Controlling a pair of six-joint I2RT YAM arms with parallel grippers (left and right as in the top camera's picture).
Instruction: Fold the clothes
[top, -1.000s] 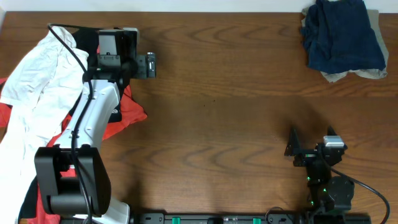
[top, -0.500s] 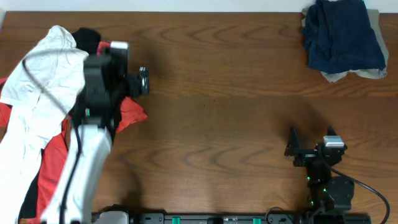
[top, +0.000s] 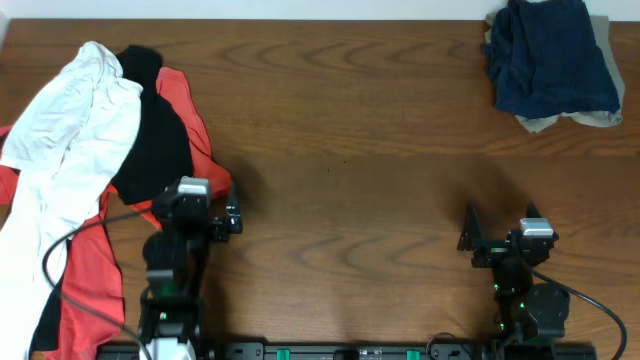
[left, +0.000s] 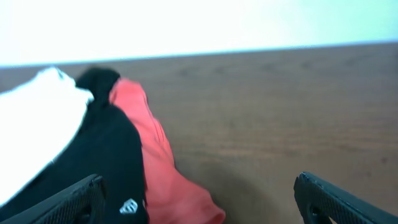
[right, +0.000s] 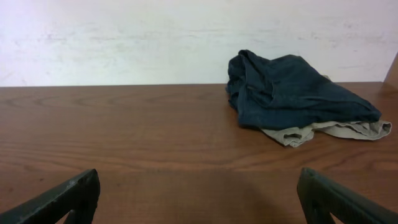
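A pile of clothes lies at the table's left: a white garment (top: 60, 150), a black one (top: 155, 140) and a coral-red one (top: 195, 125). In the left wrist view the black (left: 93, 155) and coral-red (left: 155, 162) cloth lie just ahead. My left gripper (top: 203, 213) (left: 199, 199) is open and empty at the pile's near right edge. A dark navy garment (top: 545, 55) (right: 286, 87) lies bunched at the far right corner. My right gripper (top: 500, 238) (right: 199, 193) is open and empty over bare wood at the front right.
An olive-khaki garment (top: 565, 120) (right: 329, 130) sticks out from under the navy one. The brown wooden table (top: 350, 150) stretches between the two piles. The white garment hangs over the table's left edge.
My left arm has drawn back from the far part of the pile to the table's front. The black garment now lies uncovered over the coral-red one. The right arm has not moved.
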